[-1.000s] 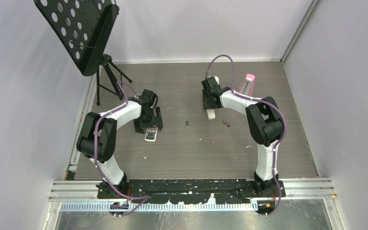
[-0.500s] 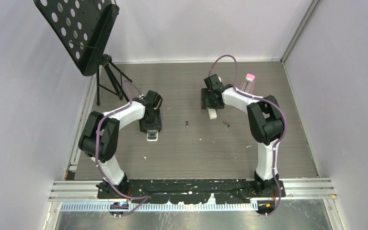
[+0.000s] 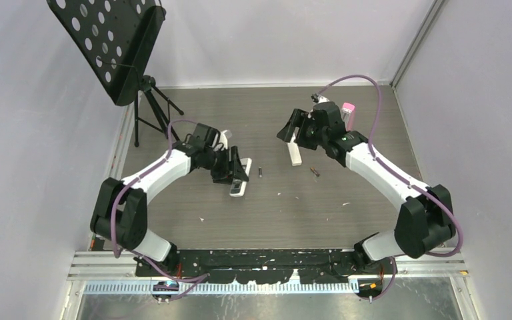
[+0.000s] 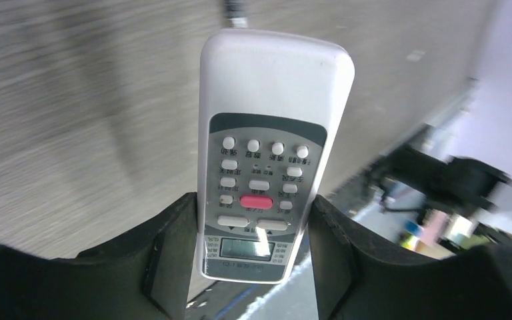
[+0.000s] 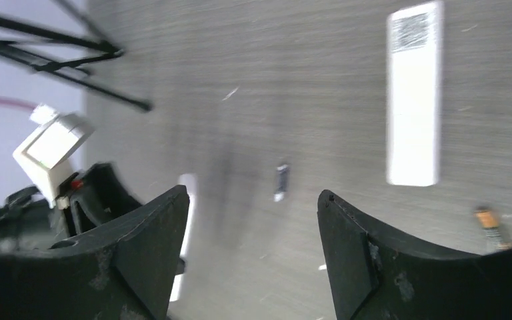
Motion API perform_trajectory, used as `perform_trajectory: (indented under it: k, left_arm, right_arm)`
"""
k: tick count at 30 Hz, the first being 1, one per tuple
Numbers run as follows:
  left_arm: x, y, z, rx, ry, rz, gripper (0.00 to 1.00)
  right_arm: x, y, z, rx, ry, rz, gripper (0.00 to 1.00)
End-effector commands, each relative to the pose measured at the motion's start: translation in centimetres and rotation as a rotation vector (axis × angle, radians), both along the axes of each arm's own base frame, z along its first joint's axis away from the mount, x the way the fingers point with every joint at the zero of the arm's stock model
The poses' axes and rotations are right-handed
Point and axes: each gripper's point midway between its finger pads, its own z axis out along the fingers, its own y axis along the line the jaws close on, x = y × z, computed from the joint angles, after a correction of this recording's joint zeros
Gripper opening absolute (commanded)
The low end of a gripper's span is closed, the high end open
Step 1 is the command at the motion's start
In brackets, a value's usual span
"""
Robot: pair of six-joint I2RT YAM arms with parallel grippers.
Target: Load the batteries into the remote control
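Note:
My left gripper (image 3: 235, 175) is shut on the remote control (image 3: 240, 181), a short, wide white one. In the left wrist view the remote (image 4: 267, 100) has a grey panel of buttons, one of them red, and a small display between my fingers (image 4: 173, 253). It is held left of the table's middle. One dark battery (image 3: 260, 173) lies just right of it and shows in both wrist views (image 4: 235, 9) (image 5: 281, 181). A brownish battery (image 3: 315, 171) lies further right (image 5: 492, 227). Other batteries are out of view. My right gripper (image 3: 288, 131) is open and empty above the table (image 5: 253, 197).
A longer slim white remote (image 3: 295, 152) lies face down below my right gripper, with a code label on its back (image 5: 412, 100). A black perforated music stand (image 3: 107, 40) on a tripod stands at the back left. A pink-capped object (image 3: 347, 110) stands at the back right.
My left gripper has swung right toward the table's middle, carrying the short remote. My right gripper has come up off the slim remote, which stays on the table.

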Motion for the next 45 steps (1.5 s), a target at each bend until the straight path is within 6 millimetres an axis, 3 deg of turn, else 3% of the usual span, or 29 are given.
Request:
perform_trajectory:
  k: [1,7,12,20,26,32,34,36,38,42,45]
  left_arm:
    - [-1.2,-4.6,7.7,-0.379,-0.085,-0.128,0.11]
    - [-1.9,-6.3,12.4,-0.603,-0.086,-0.116,0.12]
    - [-2.0,-7.1,15.5,-0.742,-0.080,-0.111,0.12]
    - [-2.1,-7.5,19.5,-0.938,-0.088,-0.112,0.12]
    - [-2.1,-7.5,20.7,-1.020,-0.078,-0.106,0.12]
    - [-2.1,-7.4,20.5,-1.025,-0.076,-0.096,0.17]
    - [-2.0,-7.4,20.2,-1.017,-0.077,-0.086,0.24]
    - [-1.6,-7.4,19.6,-0.985,-0.110,-0.072,0.45]
    - [-1.0,-7.4,18.2,-0.914,-0.115,-0.028,0.56]
    - [0.0,-6.3,15.6,-0.697,-0.238,0.006,0.81]
    - [0.6,-4.9,14.7,-0.561,-0.345,0.041,0.98]
  right_arm:
    - [-3.8,5.6,2.8,0.390,0.164,0.136,0.76]
    - [-5.5,9.4,7.1,0.635,0.101,0.145,0.78]
    - [-5.7,10.1,8.1,0.703,0.105,0.122,0.79]
    - [-7.7,10.5,8.7,0.813,0.152,0.163,0.79]
    - [-8.3,10.3,10.0,0.870,0.130,0.181,0.77]
    - [-7.9,10.3,10.7,0.940,0.100,0.173,0.61]
    - [-7.6,10.3,10.8,0.951,0.097,0.154,0.54]
    - [-7.2,10.1,10.9,0.948,0.090,0.127,0.48]
    - [-6.8,9.8,10.6,0.935,0.090,0.078,0.44]
    - [-5.5,8.7,9.2,0.896,0.093,-0.045,0.41]
    - [-4.4,7.6,7.9,0.881,0.101,-0.157,0.41]
